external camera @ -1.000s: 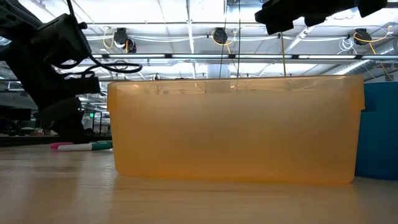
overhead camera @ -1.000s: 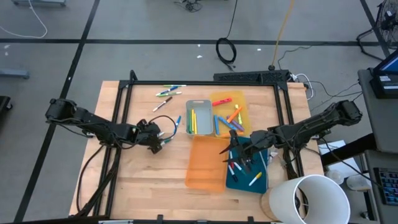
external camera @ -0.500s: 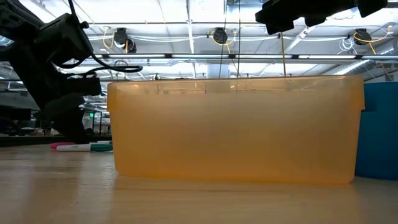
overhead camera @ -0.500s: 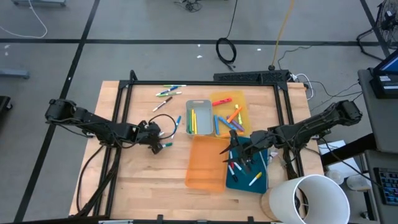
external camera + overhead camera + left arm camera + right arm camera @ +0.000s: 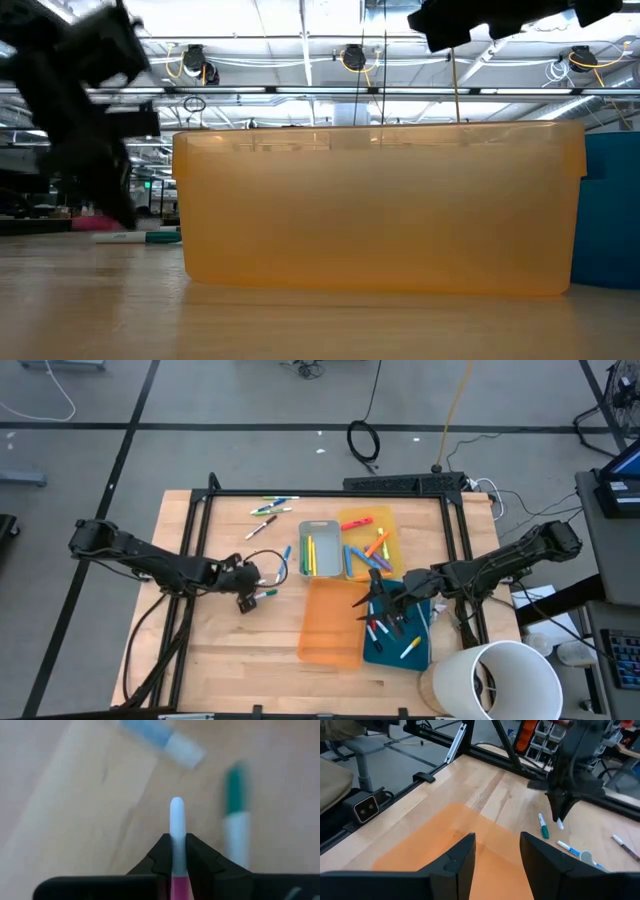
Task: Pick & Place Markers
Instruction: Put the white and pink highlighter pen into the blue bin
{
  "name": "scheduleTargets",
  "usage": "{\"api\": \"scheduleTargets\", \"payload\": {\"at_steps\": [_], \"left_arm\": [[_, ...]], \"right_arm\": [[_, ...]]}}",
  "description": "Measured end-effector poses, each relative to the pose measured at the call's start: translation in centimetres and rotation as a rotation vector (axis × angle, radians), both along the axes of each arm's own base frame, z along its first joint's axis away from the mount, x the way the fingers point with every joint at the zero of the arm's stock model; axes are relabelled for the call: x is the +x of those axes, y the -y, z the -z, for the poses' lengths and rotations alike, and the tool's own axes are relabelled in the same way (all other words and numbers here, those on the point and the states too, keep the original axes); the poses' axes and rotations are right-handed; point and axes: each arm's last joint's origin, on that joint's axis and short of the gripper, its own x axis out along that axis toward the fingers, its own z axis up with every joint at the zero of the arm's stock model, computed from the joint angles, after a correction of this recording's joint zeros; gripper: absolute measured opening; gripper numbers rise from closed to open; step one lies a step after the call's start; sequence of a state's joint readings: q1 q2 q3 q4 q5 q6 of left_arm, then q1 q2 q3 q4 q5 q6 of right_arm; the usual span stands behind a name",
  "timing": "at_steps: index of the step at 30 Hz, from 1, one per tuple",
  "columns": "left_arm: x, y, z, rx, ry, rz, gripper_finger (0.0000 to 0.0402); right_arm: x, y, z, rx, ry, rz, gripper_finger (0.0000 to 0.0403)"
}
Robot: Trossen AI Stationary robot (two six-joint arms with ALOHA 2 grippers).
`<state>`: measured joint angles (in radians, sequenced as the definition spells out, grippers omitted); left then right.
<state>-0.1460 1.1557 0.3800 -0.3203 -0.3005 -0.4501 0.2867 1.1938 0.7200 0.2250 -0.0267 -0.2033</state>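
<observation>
**Left gripper holding a pink-and-white marker above the table; carry to a tray pending**

**High view.** Left gripper: arm stretched in from the table's left edge, low and near level, tip just left of the orange tray. Loose markers beside it: a green-capped one just right of the tip, a blue one a little beyond. More markers lie near the far edge, well apart. Grey tray and yellow tray hold sorted markers; teal tray holds several too. Right gripper: waiting over the seam between the orange and teal trays. Judgement: the lift should clear the orange tray's near wall before any sideways travel, and the neighbouring green-capped marker should be left undisturbed.

**Low view.** Left arm a dark mass at the picture's left, off the tabletop. The green-capped marker rests flat on the wood. The orange tray fills the centre.

**Left wrist view.** Fingers closed narrowly on a pink-and-white marker, white end projecting forward, centred in the grip. Green-capped and blue markers lie below, apart from it. Judgement: grip looks square; a steady wrist should prevent slip.

**Right wrist view.** Right fingers parted with nothing between them, above the orange tray. The left gripper hangs point-down across the table.
</observation>
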Motion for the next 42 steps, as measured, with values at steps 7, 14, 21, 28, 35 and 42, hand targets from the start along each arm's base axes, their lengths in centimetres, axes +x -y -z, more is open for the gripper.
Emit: {"api": "scheduleTargets", "payload": {"at_steps": [7, 14, 21, 28, 35, 42], "left_arm": [[2.9, 1.4, -6.8, 0.162, 0.442, 0.286, 0.0035], [4.7, 2.3, -11.1, 0.338, 0.891, 0.543, 0.0035], [6.7, 2.4, -11.4, 0.271, 1.153, 0.779, 0.0035], [9.9, 1.6, -10.1, 0.191, 1.148, 0.789, 0.0039], [13.1, 1.6, -9.5, 0.146, 1.024, 0.799, 0.0035], [13.9, 1.6, -9.7, 0.132, 1.005, 0.820, 0.0036]], "right_arm": [[0.6, 0.5, -0.8, -0.015, 0.115, 0.084, 0.0143], [3.2, 1.9, 0.5, -0.036, 0.193, 0.150, 0.0143], [5.5, 3.4, 1.7, -0.026, 0.320, 0.212, 0.0142], [6.1, 3.5, 2.0, 0.013, 0.384, 0.083, 0.0141], [6.4, 3.0, 1.1, 0.029, 0.415, 0.038, 0.0141], [6.7, 2.7, 0.6, 0.013, 0.420, 0.012, 0.0135]]}}
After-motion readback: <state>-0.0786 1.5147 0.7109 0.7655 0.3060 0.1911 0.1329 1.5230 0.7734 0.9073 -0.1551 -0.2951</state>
